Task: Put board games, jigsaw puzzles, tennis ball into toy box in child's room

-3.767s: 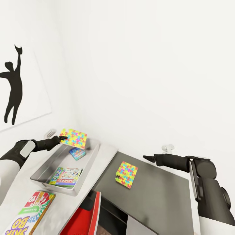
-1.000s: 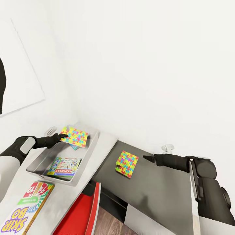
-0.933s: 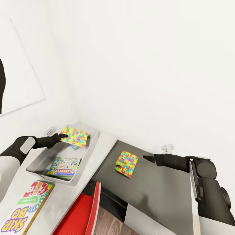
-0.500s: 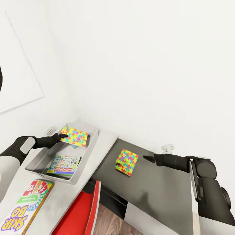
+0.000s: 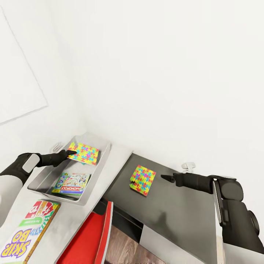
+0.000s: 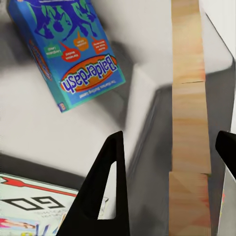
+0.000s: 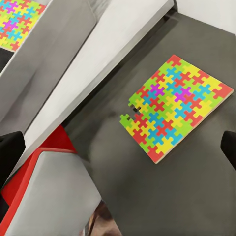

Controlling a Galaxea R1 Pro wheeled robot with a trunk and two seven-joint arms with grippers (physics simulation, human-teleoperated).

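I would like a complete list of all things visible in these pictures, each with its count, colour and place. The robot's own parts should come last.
jigsaw puzzles: 2, multicoloured; one held over the toy box's far end, one flat on the dark surface beside the table.
toy box: 1, light grey; on the table.
Monopoly box: 1, green and white; inside the toy box.
Balderdash box: 1, blue; inside the toy box.
Skip-Bo box: 1, multicoloured; on the table, near end.
table: 1, white top.
chair: 1, red; tucked beside the table.
left gripper: 1, black; shut on the raised puzzle.
right gripper: 1, black; open, near the flat puzzle.
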